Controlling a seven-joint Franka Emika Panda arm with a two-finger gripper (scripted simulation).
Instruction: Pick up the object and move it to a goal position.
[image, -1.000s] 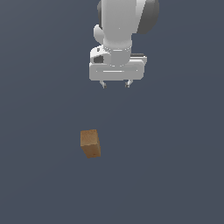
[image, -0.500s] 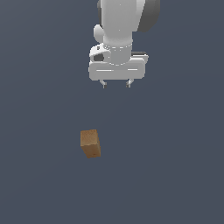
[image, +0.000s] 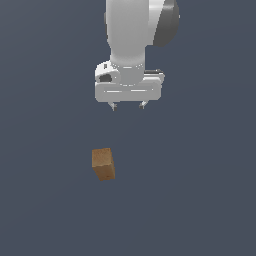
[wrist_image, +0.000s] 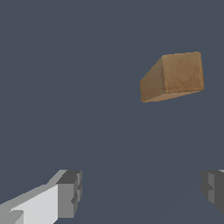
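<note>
The object (image: 103, 163) is a small brown block with a lighter tan top face, resting on the dark grey floor in the exterior view, slightly turned. My white gripper (image: 128, 105) hangs well above and beyond it, a little toward the exterior view's right, with its two short fingertips apart and nothing between them. In the wrist view the object (wrist_image: 173, 77) lies ahead of the open fingers (wrist_image: 69, 194), off to one side of the gap between them, and nothing touches it.
A flat dark grey surface (image: 200, 200) fills both views. The white arm (image: 131, 35) rises out of the exterior view's upper edge. No other objects or goal marker show.
The gripper has shifted slightly lower and toward the exterior view's left, closer to the block. The block has not moved.
</note>
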